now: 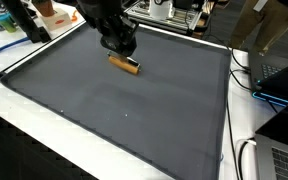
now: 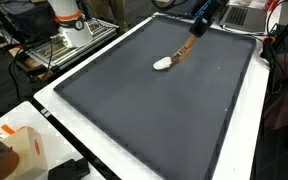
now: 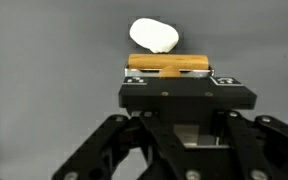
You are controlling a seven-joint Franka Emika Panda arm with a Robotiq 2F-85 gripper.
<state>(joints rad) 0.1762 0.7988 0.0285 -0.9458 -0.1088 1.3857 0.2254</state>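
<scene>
Firmly, the tool clamps a brown wooden stick. A white rounded lump lies just beyond, on the grey surface.

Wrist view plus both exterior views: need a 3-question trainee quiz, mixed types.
1. True or false: the gripper is shut on the wooden handle.
2. Which colour is the lump near that handle? A white, B red, C blue.
3. Short answer: what covers the white table beneath the tool?

Key: 1 true; 2 A; 3 a dark gray mat.
</scene>
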